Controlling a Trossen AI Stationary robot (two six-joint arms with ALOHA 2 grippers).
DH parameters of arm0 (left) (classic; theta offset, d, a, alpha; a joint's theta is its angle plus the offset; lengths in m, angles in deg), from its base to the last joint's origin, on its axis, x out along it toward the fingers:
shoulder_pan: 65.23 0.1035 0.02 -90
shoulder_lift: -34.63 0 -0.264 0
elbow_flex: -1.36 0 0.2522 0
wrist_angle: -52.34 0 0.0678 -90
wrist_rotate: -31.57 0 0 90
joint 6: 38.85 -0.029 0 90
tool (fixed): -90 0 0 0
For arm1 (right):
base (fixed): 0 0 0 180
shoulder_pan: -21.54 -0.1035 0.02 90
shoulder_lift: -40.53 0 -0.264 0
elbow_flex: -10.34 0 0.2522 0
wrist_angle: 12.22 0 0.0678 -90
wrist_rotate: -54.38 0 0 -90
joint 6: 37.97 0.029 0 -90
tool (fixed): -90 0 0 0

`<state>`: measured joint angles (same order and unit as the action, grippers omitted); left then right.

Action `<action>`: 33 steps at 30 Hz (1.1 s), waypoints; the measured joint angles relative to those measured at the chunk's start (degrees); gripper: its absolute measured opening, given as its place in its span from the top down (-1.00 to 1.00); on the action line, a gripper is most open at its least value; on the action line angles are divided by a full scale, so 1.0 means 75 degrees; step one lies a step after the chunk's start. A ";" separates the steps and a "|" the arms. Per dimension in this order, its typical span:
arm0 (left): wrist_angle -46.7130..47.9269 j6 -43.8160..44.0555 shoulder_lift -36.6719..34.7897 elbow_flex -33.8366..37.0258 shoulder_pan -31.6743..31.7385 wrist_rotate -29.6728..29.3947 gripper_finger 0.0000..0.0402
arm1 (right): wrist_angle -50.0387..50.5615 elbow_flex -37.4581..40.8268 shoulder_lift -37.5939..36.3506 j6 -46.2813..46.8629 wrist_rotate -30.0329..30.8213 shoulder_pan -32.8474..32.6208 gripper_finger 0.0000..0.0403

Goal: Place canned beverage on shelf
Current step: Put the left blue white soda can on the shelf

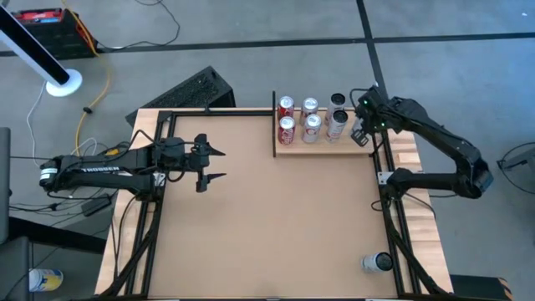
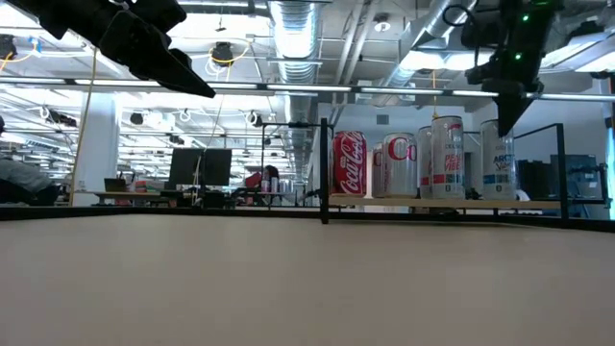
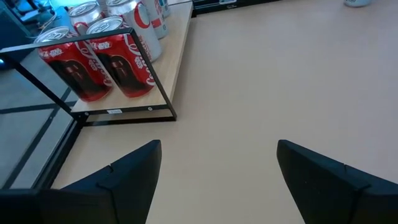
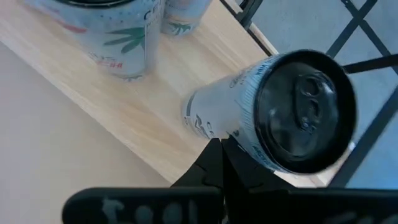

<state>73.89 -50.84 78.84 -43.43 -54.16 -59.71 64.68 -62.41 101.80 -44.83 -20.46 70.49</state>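
While the left pincer (image 1: 216, 165) hangs spread wide and empty above the tabletop (image 1: 267, 217) at about nine o'clock, the work belongs to the other arm at about one o'clock. Moving rightward, the shelf (image 1: 322, 148) lies along the far edge with its black upright bar (image 1: 274, 125) at its nine o'clock end; two red cans (image 1: 287, 107) stand next to that bar, then two pale ones (image 1: 311, 107), then two white cans with dark lids (image 1: 337, 123) towards the three o'clock end. The right pincer (image 1: 362, 134) sits just beside one of those last cans, fingers pressed together on nothing, so the can appears already set upright on the plank. Doing this step well likely means clearing away without a nudge: lift straight up first, since the wrist view shows the closed fingers close under the can's rim, then swing off towards three o'clock, away from the row. One more can (image 1: 376, 263) lies at about five o'clock near the tabletop's edge, probably the next to fetch; approach it with fingers wide.
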 joint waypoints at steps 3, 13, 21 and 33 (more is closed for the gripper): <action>0.0001 -0.0003 0.0000 0.0000 0.0000 0.0000 -0.51 | -0.0114 0.0000 0.0151 -0.0117 0.0000 0.0052 0.91; 0.0008 0.0008 0.0000 0.0000 0.0000 0.0000 -0.51 | -0.0268 -0.0006 0.0516 -0.0386 -0.0082 0.0102 0.91; -0.0053 -0.0109 0.0003 0.0000 0.0000 -0.0003 -0.51 | 0.0633 -0.0006 0.0481 -0.0026 -0.0047 0.0107 0.91; -0.0137 -0.0114 0.0003 0.0001 0.0003 -0.0003 -0.51 | 0.0343 -0.0006 0.0481 0.0020 0.0402 0.0079 0.91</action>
<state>72.87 -51.69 78.86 -43.42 -54.13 -59.73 67.26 -62.45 105.41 -44.68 -17.44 71.08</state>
